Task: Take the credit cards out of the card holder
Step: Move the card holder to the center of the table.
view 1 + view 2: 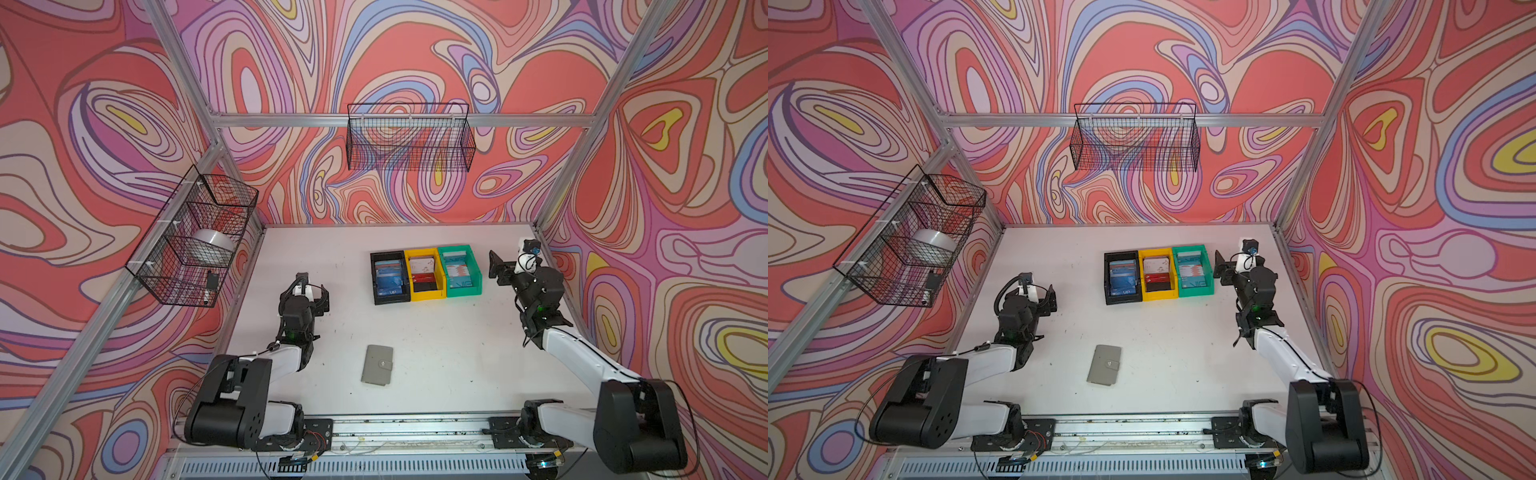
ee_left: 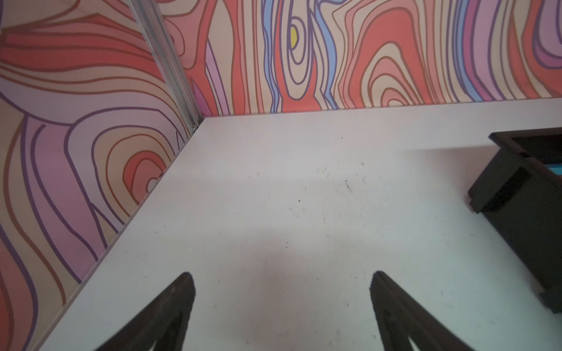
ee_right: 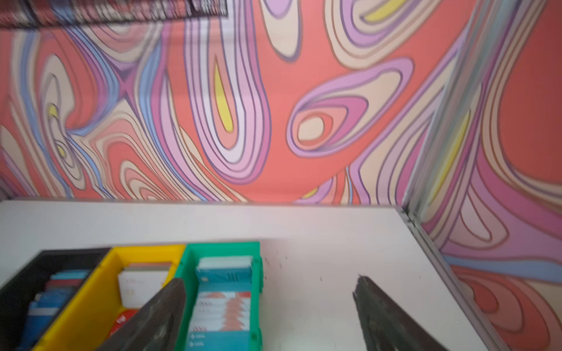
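Observation:
The grey card holder (image 1: 377,365) (image 1: 1104,365) lies flat and closed on the white table near the front middle, its snap tab fastened. The credit cards are hidden inside it. My left gripper (image 1: 321,298) (image 1: 1052,297) hovers open to the holder's far left, well apart from it. In the left wrist view, its fingertips (image 2: 281,276) stand wide over bare table. My right gripper (image 1: 494,266) (image 1: 1219,266) is open at the far right, beside the green bin. In the right wrist view, nothing sits between its fingertips (image 3: 270,281).
Three bins stand side by side at the back middle: black (image 1: 392,300) (image 2: 523,206), yellow (image 1: 428,296) (image 3: 146,252) and green (image 1: 464,291) (image 3: 223,247), each holding stacked cards. Wire baskets hang on the left wall (image 1: 191,241) and the back wall (image 1: 409,139).

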Controlling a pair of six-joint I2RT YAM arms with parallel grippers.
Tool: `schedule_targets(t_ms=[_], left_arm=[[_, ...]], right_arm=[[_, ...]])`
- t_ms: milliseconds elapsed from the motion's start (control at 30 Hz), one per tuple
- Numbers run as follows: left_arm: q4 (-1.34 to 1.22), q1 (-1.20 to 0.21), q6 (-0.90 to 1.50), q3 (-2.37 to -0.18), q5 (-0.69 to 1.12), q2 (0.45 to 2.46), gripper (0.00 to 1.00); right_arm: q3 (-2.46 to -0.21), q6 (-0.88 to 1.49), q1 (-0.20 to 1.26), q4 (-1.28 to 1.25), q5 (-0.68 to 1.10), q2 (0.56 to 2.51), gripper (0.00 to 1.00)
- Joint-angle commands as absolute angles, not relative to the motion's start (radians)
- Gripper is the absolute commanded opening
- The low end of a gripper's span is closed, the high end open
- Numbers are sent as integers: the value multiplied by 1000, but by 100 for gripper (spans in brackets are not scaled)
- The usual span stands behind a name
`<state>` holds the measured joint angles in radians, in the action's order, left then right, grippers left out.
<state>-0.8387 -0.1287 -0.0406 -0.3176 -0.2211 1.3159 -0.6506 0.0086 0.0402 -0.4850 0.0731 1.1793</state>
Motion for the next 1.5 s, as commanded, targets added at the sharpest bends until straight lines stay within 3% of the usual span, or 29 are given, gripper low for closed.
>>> schedule_targets(t_ms=[0,267,367,467,600,800,1033,1467], left_arm=[[-735,-187,-100,-361,-237,1203,89],[-392,-240,105,-487,-126,1013,70],[-218,-242,176,-506,-50,980,70],[-17,-242,294,-580,-23,961,62],[138,-243,431,-592,30,943,39],[168,-244,511,-535,170,927,0],[238,-251,610,-497,313,930,0],[196,-331,742,-341,341,894,0]], right_arm=[[-751,40,108,-152,138,1104,90],[-848,149,340,184,170,1115,83],[-854,187,437,236,189,1139,82],[-885,223,505,299,266,1208,76],[-860,270,607,268,304,1259,75],[-858,277,734,288,413,1340,66],[-850,277,840,266,599,1435,60],[-853,323,913,130,859,1653,51]])
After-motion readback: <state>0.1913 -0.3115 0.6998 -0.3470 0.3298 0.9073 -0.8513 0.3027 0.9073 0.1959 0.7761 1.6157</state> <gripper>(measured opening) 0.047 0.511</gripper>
